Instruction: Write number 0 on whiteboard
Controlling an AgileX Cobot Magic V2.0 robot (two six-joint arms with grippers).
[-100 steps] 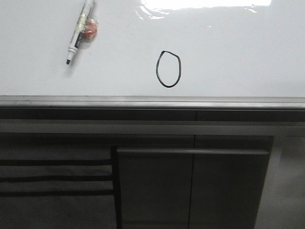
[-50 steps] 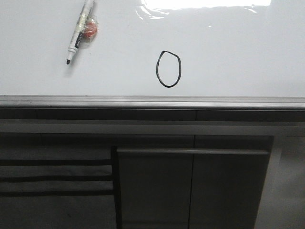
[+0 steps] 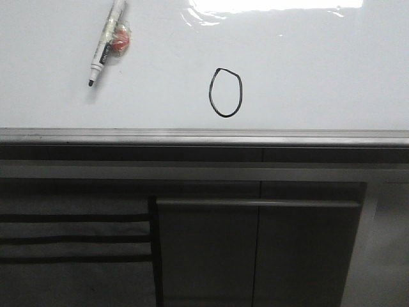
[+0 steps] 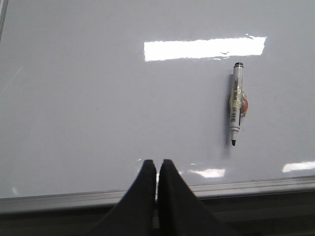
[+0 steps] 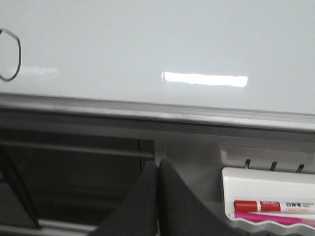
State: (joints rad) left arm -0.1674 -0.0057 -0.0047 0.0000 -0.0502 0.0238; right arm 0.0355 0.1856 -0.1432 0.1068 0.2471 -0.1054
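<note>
The whiteboard (image 3: 307,70) is glossy white with a grey metal edge strip along its near side. The number 0 (image 3: 226,93) is drawn on it in thin black ink near the middle, close to the edge strip; part of the number 0 shows in the right wrist view (image 5: 11,61). A white marker pen (image 3: 107,39) with a black tip lies uncapped on the board at the far left, also in the left wrist view (image 4: 236,103). My left gripper (image 4: 157,162) is shut and empty over the board's near edge. My right gripper (image 5: 158,162) is shut and empty below the board edge.
Dark grey cabinet panels (image 3: 255,249) stand below the board edge. A white tray (image 5: 268,196) with a red and a pink marker hangs at the right below the board. A small orange thing (image 3: 121,42) lies against the pen.
</note>
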